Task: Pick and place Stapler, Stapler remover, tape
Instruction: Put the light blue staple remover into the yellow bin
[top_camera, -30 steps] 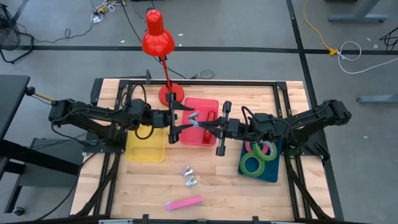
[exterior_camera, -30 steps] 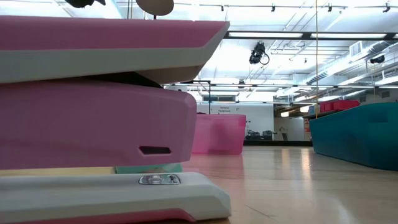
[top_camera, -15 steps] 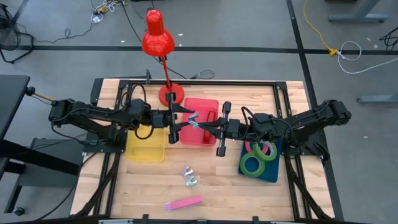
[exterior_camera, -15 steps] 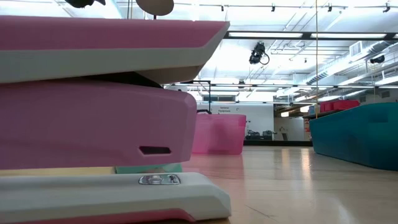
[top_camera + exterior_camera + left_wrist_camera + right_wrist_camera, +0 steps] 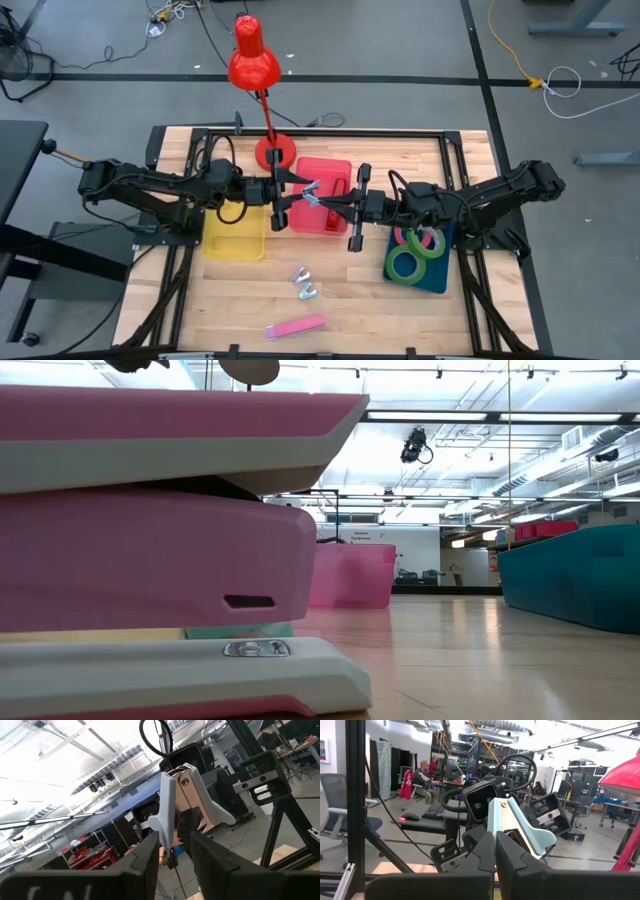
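The right pincer (image 5: 325, 201) is clamped on a pale, winged plastic staple remover (image 5: 311, 190). Whether the left pincer (image 5: 287, 192), just opposite, grips it I cannot tell. The flat green and pinkish tape rolls (image 5: 405, 264) look placed, behind the right pincer. A pink plastic stapler (image 5: 296, 327) and a second remover (image 5: 305, 284) still wait well apart.

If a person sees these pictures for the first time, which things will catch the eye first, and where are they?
The two grippers meet above the red bin at the table's centre: the right gripper pinches a pale staple remover and the left gripper is closing around it. Behind them a red desk lamp rises at the far edge. The pink stapler fills the low view, lying at the near edge.
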